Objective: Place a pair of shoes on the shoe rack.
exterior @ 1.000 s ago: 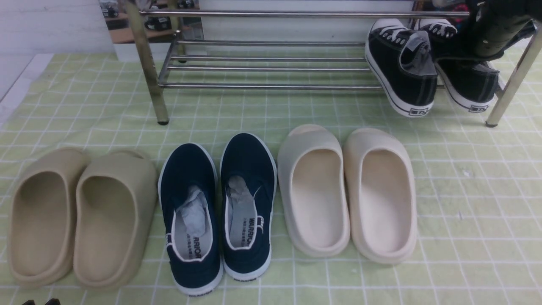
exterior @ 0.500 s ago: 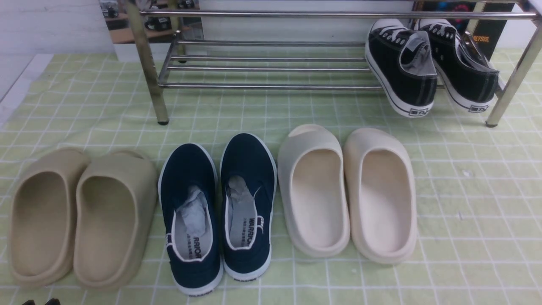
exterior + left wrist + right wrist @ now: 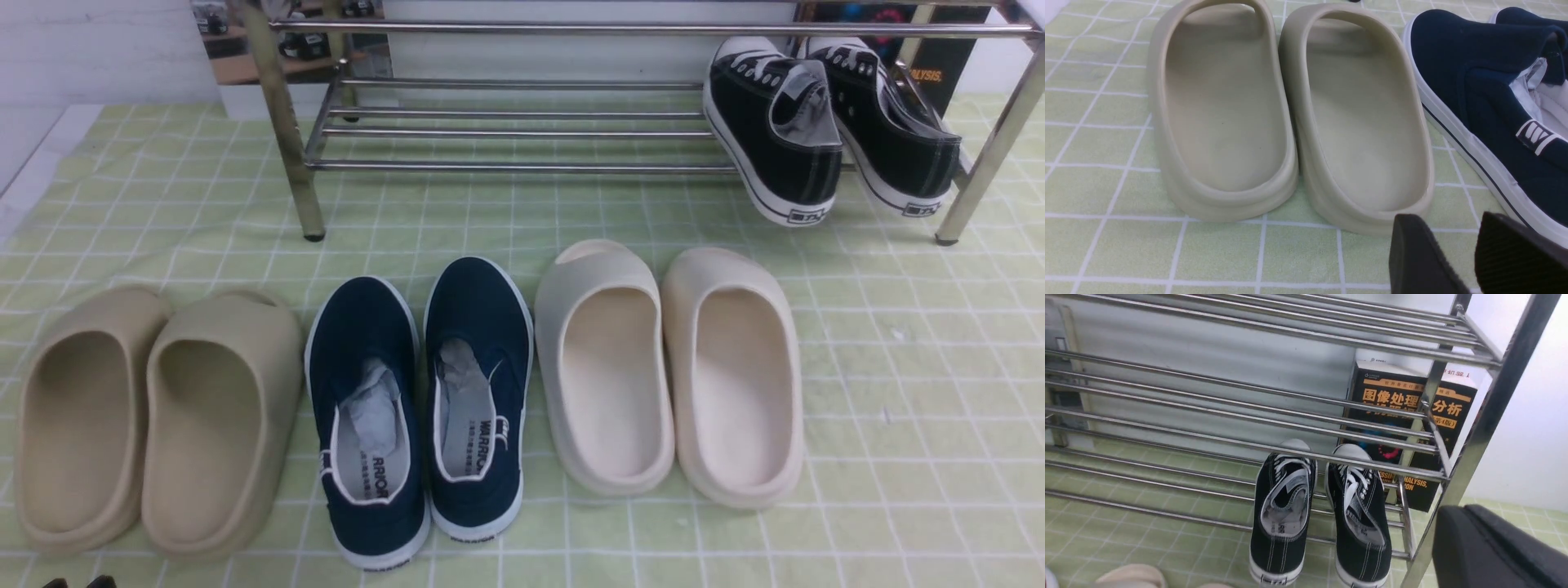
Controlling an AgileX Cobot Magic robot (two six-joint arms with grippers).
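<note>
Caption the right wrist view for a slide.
Pair of black lace-up sneakers side by side on the lower tier of the chrome shoe rack, a book standing behind.

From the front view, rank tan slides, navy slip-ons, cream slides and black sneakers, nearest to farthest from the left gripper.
1. Tan slides, just beyond the left gripper.
2. Navy slip-ons, centre.
3. Cream slides, centre-right.
4. Black sneakers, far right on the shoe rack.

Black sneakers [image 3: 775,131] sit paired on chrome rack [image 3: 522,166], heels seemingly overhanging.

Left gripper [image 3: 1447,222] parted (nothing between), right gripper [image 3: 1492,545] partly seen
</note>
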